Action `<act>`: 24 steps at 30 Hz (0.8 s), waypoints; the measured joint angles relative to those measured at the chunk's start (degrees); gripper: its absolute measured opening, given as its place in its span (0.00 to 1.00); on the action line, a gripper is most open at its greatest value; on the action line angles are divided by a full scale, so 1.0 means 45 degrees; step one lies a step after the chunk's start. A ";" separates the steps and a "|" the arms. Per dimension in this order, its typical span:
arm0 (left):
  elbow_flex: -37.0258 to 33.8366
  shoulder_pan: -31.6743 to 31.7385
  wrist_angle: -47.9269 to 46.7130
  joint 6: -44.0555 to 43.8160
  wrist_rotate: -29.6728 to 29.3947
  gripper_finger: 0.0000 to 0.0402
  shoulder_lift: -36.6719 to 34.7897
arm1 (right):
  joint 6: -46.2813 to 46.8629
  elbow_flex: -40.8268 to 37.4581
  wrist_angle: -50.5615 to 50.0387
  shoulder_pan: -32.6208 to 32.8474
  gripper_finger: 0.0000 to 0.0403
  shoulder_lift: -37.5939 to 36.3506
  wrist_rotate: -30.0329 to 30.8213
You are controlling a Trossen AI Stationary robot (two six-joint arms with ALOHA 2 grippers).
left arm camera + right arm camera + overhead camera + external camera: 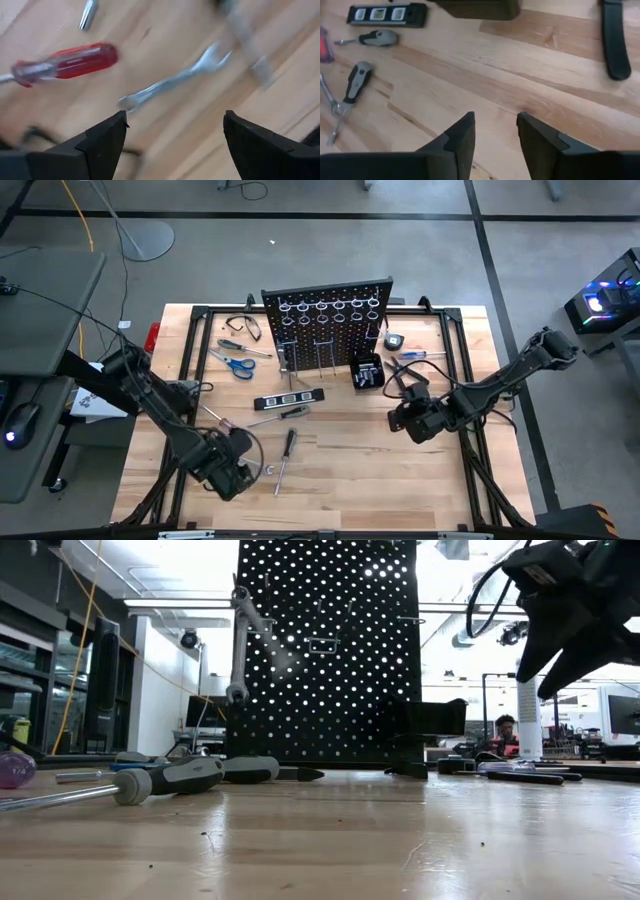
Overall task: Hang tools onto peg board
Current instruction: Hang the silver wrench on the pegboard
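Left of the peg board point(328, 323), which stands upright at the far middle of the wooden surface point(350, 470), lie the clear glasses point(243, 327), a blue-handled screwdriver point(244, 347) and the blue-handled scissors point(234, 362). Well in front of the peg board and to its left, the left hand point(232, 467) hangs low over the surface with its fingers point(102, 142) spread wide and nothing between them; its wrist view shows a silver wrench point(175, 82) and a red-handled screwdriver point(65, 62) lying just ahead of it. Directly in front of the peg board rest a black level point(288, 398), a grey-handled screwdriver point(280, 415) and, nearer still, a black-handled screwdriver point(285, 458). A small black box point(367, 372) sits against the peg board's right foot. Right of the peg board and a little in front of it, the right hand point(408, 420) hovers above bare wood, its fingers point(462, 135) partly apart and holding nothing, clear of every tool.
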 joint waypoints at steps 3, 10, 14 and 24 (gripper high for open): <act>-0.0616 0.0251 -0.0048 0.2952 0.0866 0.77 0.0000 | -0.0184 -0.0001 0.0113 0.0000 0.35 0.0000 -0.0002; -0.1986 0.0649 0.1036 0.8987 0.0949 0.77 0.0010 | -0.0423 -0.0005 0.0122 0.0000 0.35 0.0000 0.0239; -0.2396 0.0764 0.1570 1.1221 0.0944 0.77 0.0024 | -0.0535 -0.0010 0.0121 0.0000 0.35 0.0001 0.0620; -0.3579 0.1134 0.3051 1.2751 0.2140 0.75 0.0110 | -0.0394 -0.0010 0.0115 0.0002 0.35 0.0005 0.0952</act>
